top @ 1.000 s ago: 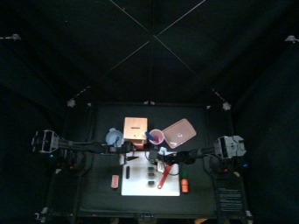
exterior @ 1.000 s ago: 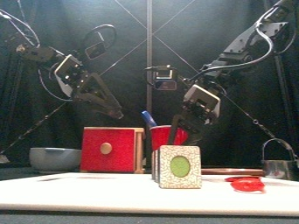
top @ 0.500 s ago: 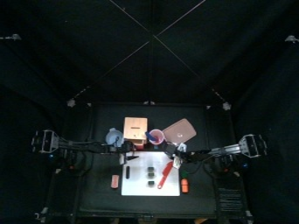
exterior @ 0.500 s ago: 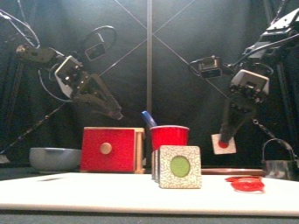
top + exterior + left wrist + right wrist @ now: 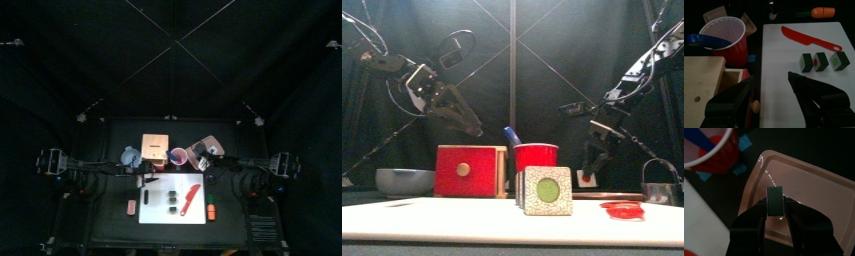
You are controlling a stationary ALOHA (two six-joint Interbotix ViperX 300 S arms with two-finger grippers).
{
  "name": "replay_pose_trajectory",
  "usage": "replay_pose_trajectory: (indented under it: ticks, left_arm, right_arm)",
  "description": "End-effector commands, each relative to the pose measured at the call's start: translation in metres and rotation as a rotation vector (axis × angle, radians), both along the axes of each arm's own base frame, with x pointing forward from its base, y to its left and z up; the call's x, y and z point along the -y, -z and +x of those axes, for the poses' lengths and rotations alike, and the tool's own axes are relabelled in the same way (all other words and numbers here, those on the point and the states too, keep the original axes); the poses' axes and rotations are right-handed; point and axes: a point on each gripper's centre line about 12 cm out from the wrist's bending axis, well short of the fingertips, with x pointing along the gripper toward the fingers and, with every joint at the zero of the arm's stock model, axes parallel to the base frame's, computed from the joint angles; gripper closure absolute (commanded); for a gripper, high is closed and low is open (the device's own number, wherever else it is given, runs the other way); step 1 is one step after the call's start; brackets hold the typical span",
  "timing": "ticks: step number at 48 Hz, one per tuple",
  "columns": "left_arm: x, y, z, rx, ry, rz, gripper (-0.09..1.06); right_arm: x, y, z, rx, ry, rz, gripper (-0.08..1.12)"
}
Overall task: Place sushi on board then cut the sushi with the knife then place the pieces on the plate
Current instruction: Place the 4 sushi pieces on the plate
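Where the sushi is: three cut pieces [image 5: 821, 60] stand close together in a row on the board [image 5: 784, 60]; one more slice [image 5: 775, 198] is up in the right claw [image 5: 776, 209], over the tray [image 5: 814, 183].
Look of the pieces: blocky and flat-sided, with dark green outsides; from the front, one shows a pale speckled face with a green oval in the middle.
Held slice: thin and flat, seen edge-on from the wrist as a dark upright slab; whether it touches the tray cannot be told.
Board: white, flat, smooth and rectangular.
On the board too: a red knife [image 5: 807, 39] of smooth plastic with a curved blade, lying flat beside the row and not touching it.
Tray: pink, shallow and glossy, with rounded corners and a raised rim, just beside the cup [image 5: 725, 40].
Beyond the board: the cup is red, round and upright, pale inside, with a blue knife [image 5: 699, 39] leaning in it; next to it is a box [image 5: 704, 75] of pale wood with a red drawer front.
Right claw: jaws drawn in narrow, pinching the slice by its two flat faces.
Other arm: the left claw [image 5: 771, 80] has its jaws spread wide with nothing between them, above the board and clear of the pieces.
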Motion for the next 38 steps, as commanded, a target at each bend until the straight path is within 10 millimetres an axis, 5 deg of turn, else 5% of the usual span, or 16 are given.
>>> replay_pose_trajectory:
  ticks: [1, 13, 20, 38]
  left_arm:
    - [-0.002, -0.007, 0.003, 0.028, -0.005, 0.001, 0.07]
    - [-0.002, -0.005, 0.002, 0.023, -0.005, 0.001, 0.07]
    - [-0.002, -0.005, 0.002, 0.023, -0.005, 0.001, 0.07]
    - [-0.003, -0.008, 0.004, 0.033, -0.017, -0.011, 0.07]
  right_arm:
    - [0.004, -0.007, 0.011, 0.032, -0.015, -0.012, 0.36]
    - [0.003, -0.008, 0.012, 0.038, -0.005, -0.003, 0.19]
    - [-0.005, -0.027, 0.008, 0.052, -0.004, -0.040, 0.17]
    - [-0.119, -0.069, 0.022, 0.134, -0.265, -0.002, 0.16]
